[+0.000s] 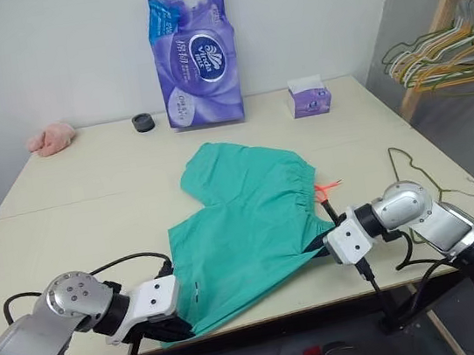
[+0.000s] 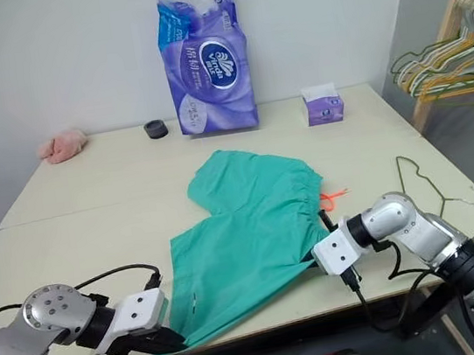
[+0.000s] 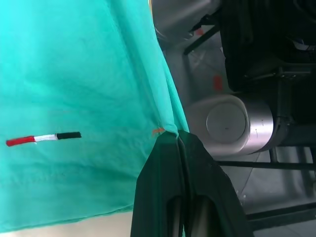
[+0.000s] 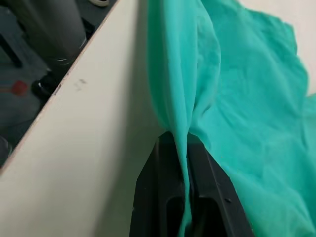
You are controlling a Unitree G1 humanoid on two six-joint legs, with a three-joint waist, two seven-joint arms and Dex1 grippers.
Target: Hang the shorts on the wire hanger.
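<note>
1. Shorts [image 1: 248,224]: teal, spread over the front half of the table [image 1: 89,189], lower hem at the near edge.
2. Left gripper [image 3: 178,140]: fingers pressed together, pinching the hem corner of the shorts.
3. Right gripper [image 4: 186,148]: fingers clamped on a fold of shorts fabric.
4. Wire hanger [image 1: 427,182]: flat on the table, just right of the shorts, beyond the right arm.
5. Orange drawstring [image 1: 328,187]: protruding from the waistband.

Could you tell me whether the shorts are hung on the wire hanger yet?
Not yet: the shorts lie spread on the table, and the wire hanger lies bare beside them.
</note>
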